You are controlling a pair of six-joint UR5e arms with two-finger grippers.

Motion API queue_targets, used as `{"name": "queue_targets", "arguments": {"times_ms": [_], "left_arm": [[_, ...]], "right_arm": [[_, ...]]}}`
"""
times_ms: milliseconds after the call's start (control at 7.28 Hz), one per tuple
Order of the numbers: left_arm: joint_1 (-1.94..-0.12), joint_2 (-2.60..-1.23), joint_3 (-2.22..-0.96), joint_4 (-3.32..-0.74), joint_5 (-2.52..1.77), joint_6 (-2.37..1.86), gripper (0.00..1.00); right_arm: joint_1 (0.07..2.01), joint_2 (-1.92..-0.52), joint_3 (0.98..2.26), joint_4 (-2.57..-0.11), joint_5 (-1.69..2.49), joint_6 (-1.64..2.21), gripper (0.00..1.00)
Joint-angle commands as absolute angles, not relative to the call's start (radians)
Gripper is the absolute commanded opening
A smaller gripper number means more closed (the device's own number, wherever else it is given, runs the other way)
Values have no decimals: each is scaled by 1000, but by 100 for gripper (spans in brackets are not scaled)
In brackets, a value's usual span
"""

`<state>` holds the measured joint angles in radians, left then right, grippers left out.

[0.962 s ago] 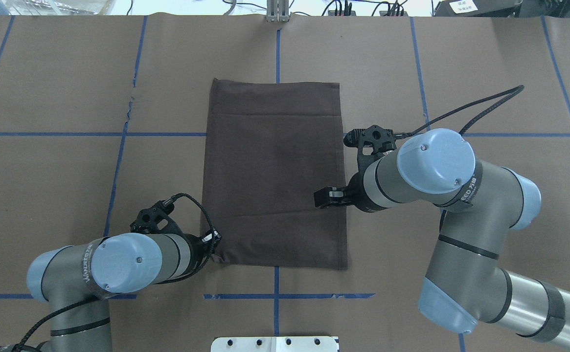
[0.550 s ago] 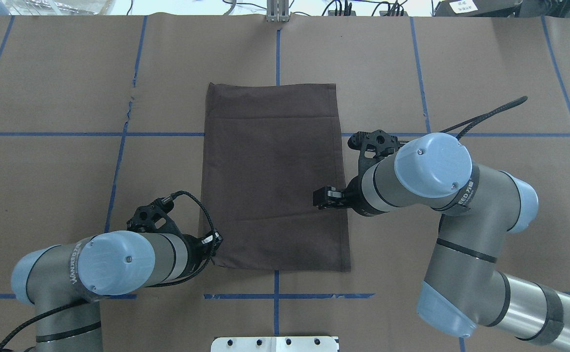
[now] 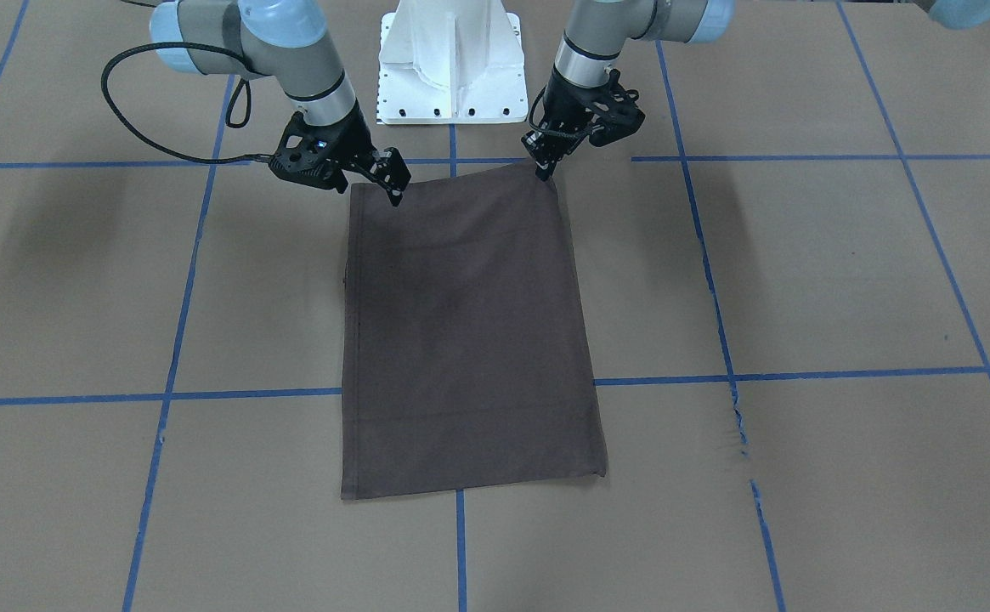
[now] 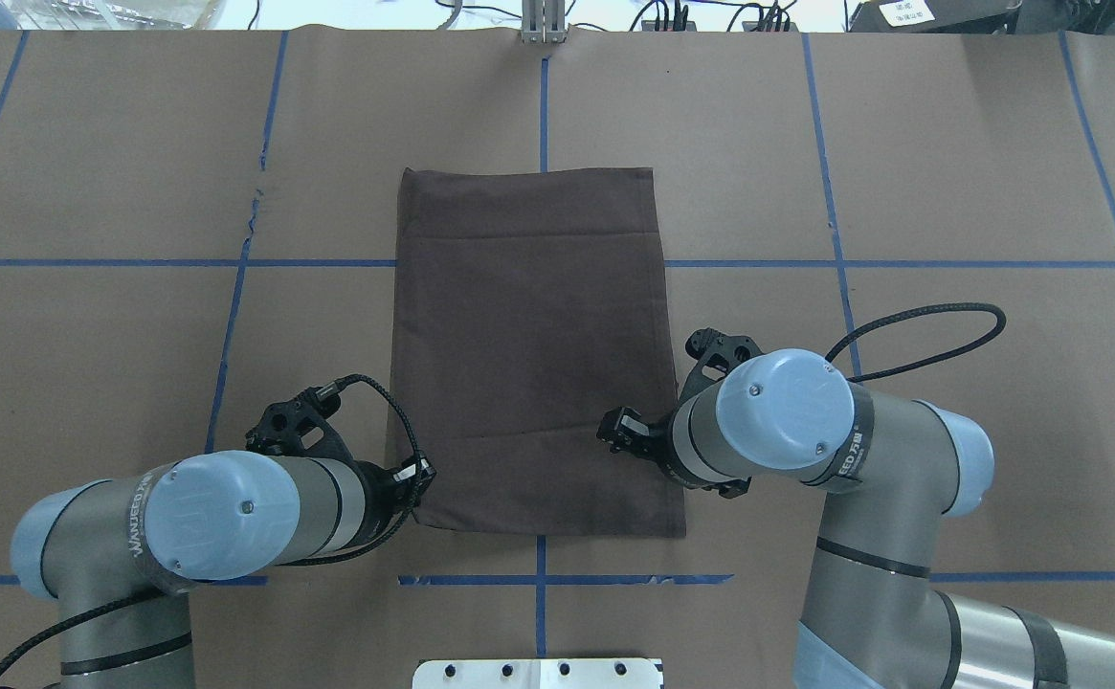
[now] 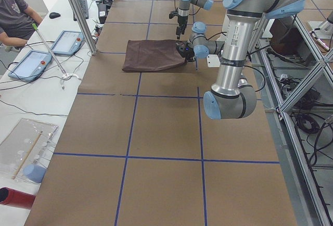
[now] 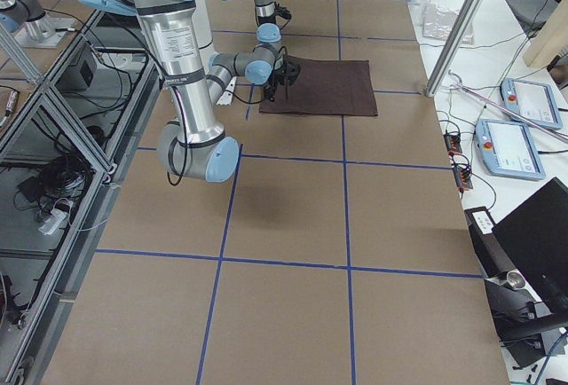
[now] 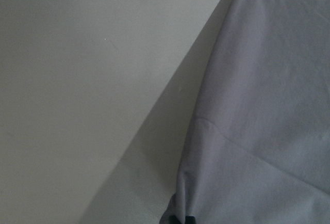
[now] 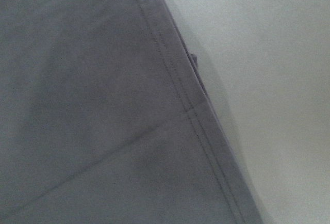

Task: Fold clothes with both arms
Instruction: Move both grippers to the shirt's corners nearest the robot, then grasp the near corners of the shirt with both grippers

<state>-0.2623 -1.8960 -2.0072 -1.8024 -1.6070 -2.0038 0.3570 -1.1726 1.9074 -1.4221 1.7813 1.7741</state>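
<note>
The clothes are one dark brown T-shirt [image 4: 533,354] folded into a flat rectangle at mid-table, also seen in the front view [image 3: 461,340]. My left gripper [image 4: 418,476] is shut on the shirt's near left corner, lifted a little above the table [image 3: 543,170]. In the left wrist view the cloth [image 7: 268,105] gathers into the closed fingertips [image 7: 178,219]. My right gripper [image 4: 612,436] hovers open just inside the shirt's right edge, short of the near right corner [image 3: 394,185]. The right wrist view shows only the stitched hem [image 8: 170,79], no fingers.
Brown paper with blue tape lines [image 4: 538,579] covers the table. The white robot base [image 4: 538,673] sits at the near edge. A small tear in the paper [image 4: 256,201] lies far left. A seated person [image 5: 15,12] and tablets [image 5: 65,42] are beyond the far edge.
My right gripper has travelled along the shirt's right edge toward the robot. The left arm has drawn back slightly, and the shirt has slid a little nearer with it.
</note>
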Motion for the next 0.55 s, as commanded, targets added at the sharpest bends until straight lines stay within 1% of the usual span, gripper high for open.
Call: {"name": "queue_targets", "arguments": {"times_ms": [0, 137, 412], "left_arm": [[-262, -1896, -2008, -1804, -1608, -2005, 0], [-262, -1896, -2008, -1804, -1608, -2003, 0], [-262, -1896, -2008, -1804, -1606, -2003, 0]], "right_arm": [[318, -1158, 1887, -1508, 1749, 1795, 100], [316, -1157, 1872, -1503, 1749, 1793, 100], [314, -1096, 1797, -1499, 1749, 1793, 100]]}}
